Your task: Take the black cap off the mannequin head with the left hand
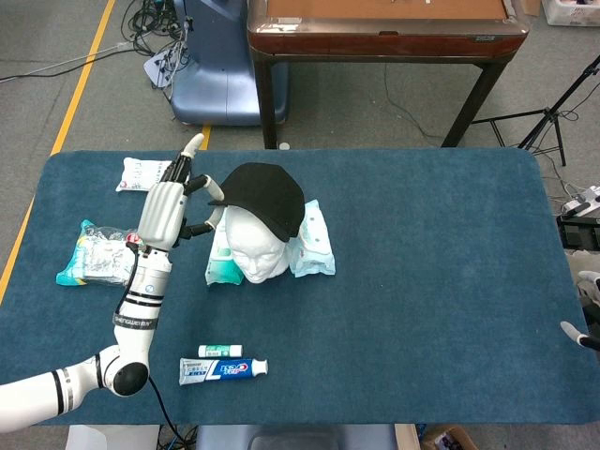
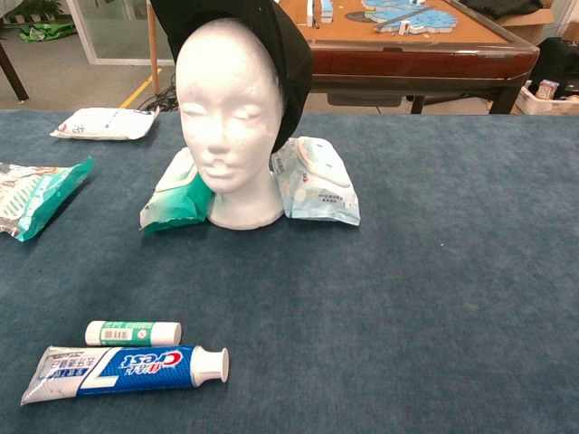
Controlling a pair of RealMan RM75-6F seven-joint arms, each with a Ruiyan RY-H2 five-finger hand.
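The black cap (image 1: pixel 263 194) sits tilted back on the white mannequin head (image 1: pixel 256 255) near the middle left of the blue table. My left hand (image 1: pixel 171 204) is just left of it and pinches the cap's brim between thumb and a finger, with the other fingers pointing away. In the chest view the cap (image 2: pixel 291 56) hangs behind the bare forehead of the mannequin head (image 2: pixel 226 117); the left hand is out of that frame. Only a sliver of my right hand (image 1: pixel 583 335) shows at the right edge, too little to judge.
Soft packs lean against the mannequin's base: a green one (image 1: pixel 221 270) and a pale blue one (image 1: pixel 315 242). A teal pack (image 1: pixel 92 255) and a white pack (image 1: pixel 142 174) lie left. A toothpaste tube (image 2: pixel 122 371) and a small stick (image 2: pixel 133 333) lie near the front edge.
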